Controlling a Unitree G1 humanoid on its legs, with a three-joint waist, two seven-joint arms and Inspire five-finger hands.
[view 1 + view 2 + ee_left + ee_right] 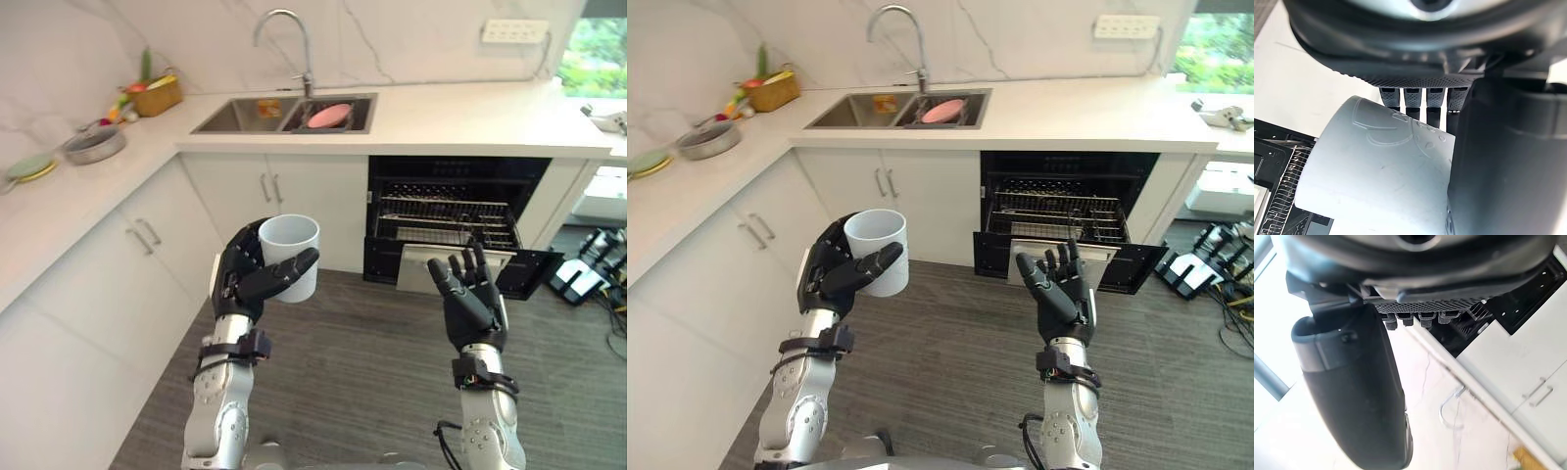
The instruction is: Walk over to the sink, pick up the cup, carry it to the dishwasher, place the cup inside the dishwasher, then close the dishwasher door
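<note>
A pale blue-white cup (291,253) is held upright above the grey floor by my left hand (245,274), whose fingers and thumb curl round its side. The left wrist view shows the cup (1376,171) pressed between the fingers and thumb. My right hand (472,299) is raised with straight fingers and holds nothing, in front of the dishwasher (446,220). The dishwasher's door (456,266) is folded down and its wire rack (446,217) is visible inside. The sink (284,114) lies in the counter ahead, with a pink dish (329,116) in its right basin.
White cabinets (127,264) run along the left and ahead. On the left counter stand a metal bowl (94,145), a green plate (29,166) and a basket (157,96). A tap (284,39) rises behind the sink. Dark gear and cables (593,269) lie on the floor at right.
</note>
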